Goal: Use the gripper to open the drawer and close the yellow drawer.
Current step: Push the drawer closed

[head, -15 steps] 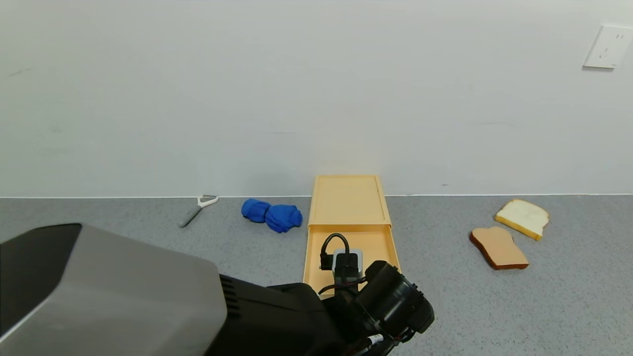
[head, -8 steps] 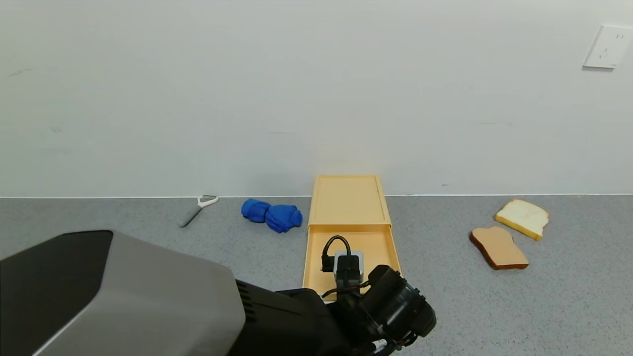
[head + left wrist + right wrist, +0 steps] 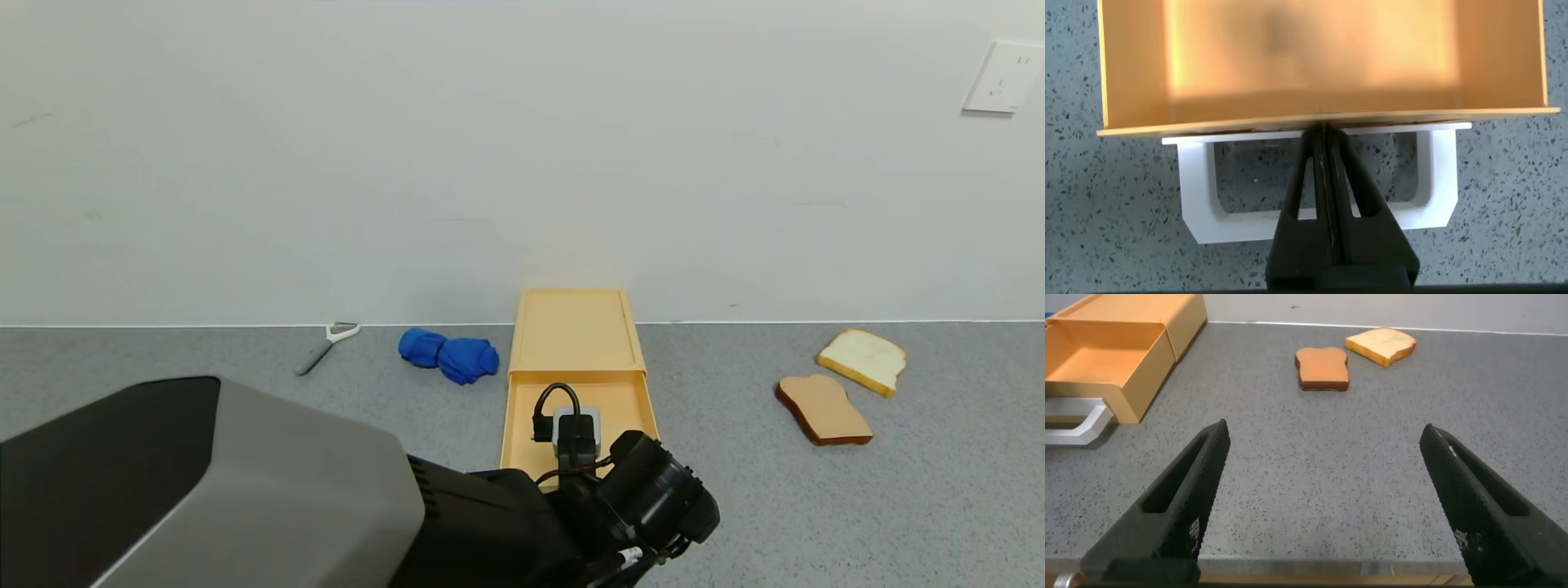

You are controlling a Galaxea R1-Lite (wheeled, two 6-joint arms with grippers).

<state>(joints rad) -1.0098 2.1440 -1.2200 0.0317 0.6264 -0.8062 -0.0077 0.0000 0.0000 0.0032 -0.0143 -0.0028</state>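
The left gripper [image 3: 1325,143] has its fingers pressed together inside the white handle [image 3: 1315,219], their tips against the tray front. To close well, I think it should push straight toward the wall, so the tray does not jam. The drawer [image 3: 578,359] is flat, yellow, half open, on the bench [image 3: 816,506] by the wall. The right gripper [image 3: 1319,502] waits wide open, holding nothing.

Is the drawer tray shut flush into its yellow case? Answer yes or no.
No. In the head view the drawer tray sticks out toward the robot, its empty inside showing, with the left gripper at its white handle.
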